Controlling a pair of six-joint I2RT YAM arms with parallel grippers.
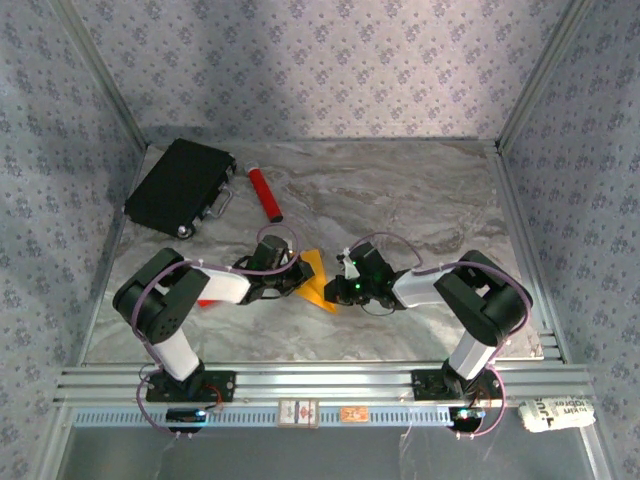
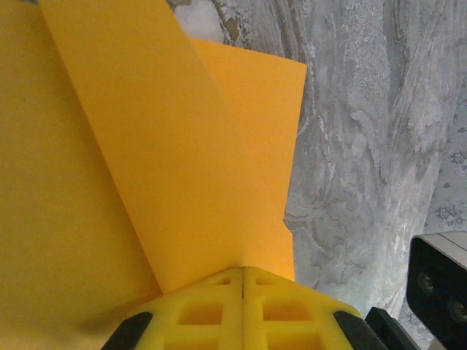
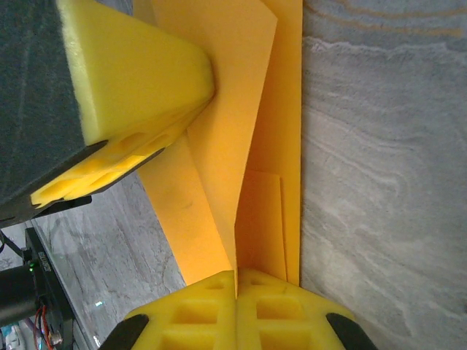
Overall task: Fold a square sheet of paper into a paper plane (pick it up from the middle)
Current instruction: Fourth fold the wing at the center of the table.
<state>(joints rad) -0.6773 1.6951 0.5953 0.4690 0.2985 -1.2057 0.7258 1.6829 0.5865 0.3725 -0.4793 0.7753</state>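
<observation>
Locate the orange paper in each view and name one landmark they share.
Top external: paper at the table's centre, between left gripper and right gripper.
Left wrist: paper across left and centre, rising from the shut jaws at the bottom.
Right wrist: paper running up the centre from the shut jaws at the bottom.
Shared landmark: the grey marble table.

The left gripper and the right gripper face each other, tips close, each pinched closed on the square sheet of paper.
</observation>
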